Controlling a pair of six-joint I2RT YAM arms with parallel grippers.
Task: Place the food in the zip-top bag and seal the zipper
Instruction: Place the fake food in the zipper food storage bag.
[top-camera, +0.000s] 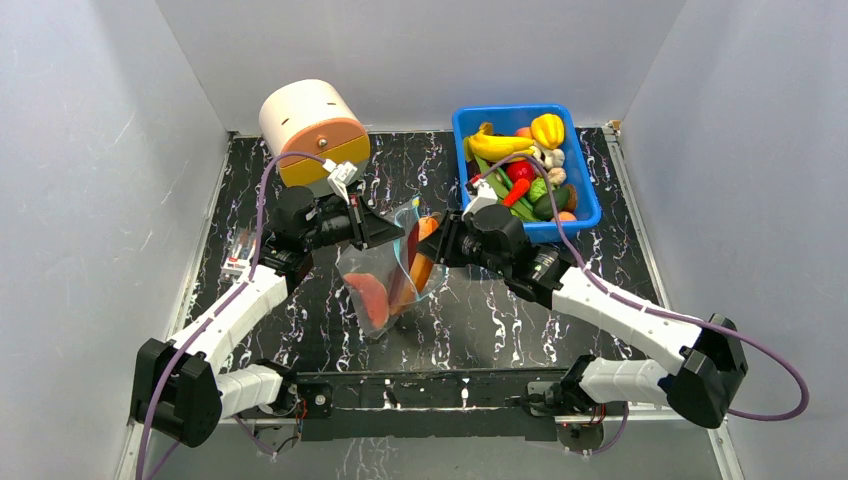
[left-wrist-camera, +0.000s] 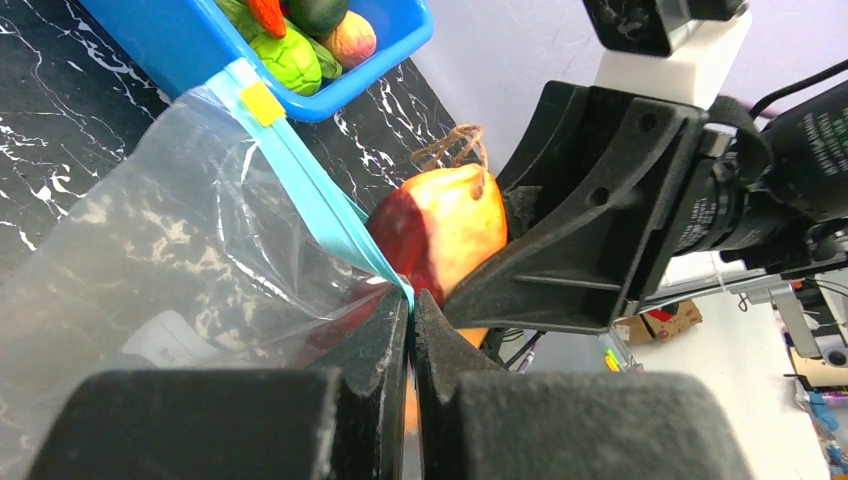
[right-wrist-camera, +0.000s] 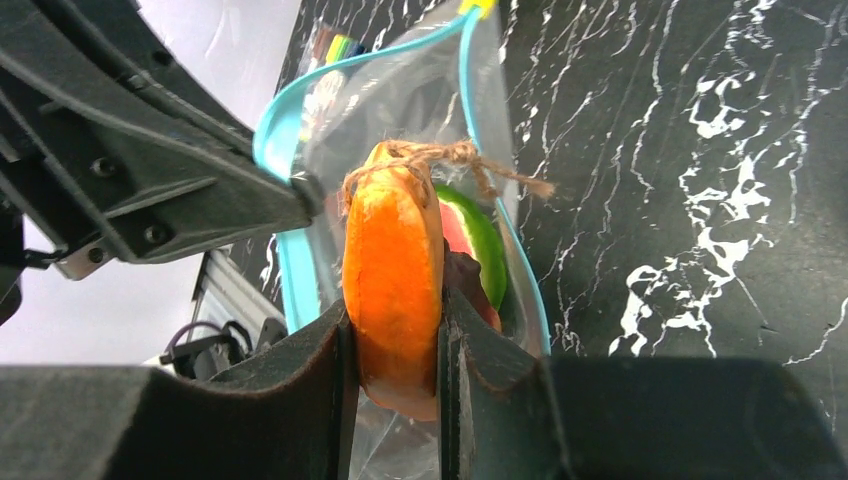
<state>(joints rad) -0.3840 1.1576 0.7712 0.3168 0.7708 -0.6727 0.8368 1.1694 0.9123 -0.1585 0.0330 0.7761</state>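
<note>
The clear zip-top bag (top-camera: 385, 270) stands mid-table with its mouth held open. My left gripper (top-camera: 388, 231) is shut on the bag's teal-blue zipper strip (left-wrist-camera: 330, 215) at the mouth's left edge. My right gripper (top-camera: 440, 245) is shut on an orange-and-red toy fruit slice (top-camera: 424, 255) with a twine stem (right-wrist-camera: 445, 155), held at the bag's mouth. In the right wrist view the slice (right-wrist-camera: 392, 275) sits between my fingers, over the open mouth (right-wrist-camera: 300, 180). A red-and-green watermelon-like piece (right-wrist-camera: 478, 245) lies inside the bag, also seen from above (top-camera: 368, 297).
A blue bin (top-camera: 580, 215) at the back right holds several toy fruits and vegetables, among them a banana (top-camera: 497, 143) and a yellow pepper (top-camera: 547, 129). A cream and orange cylinder (top-camera: 312, 128) lies at the back left. White walls enclose the table.
</note>
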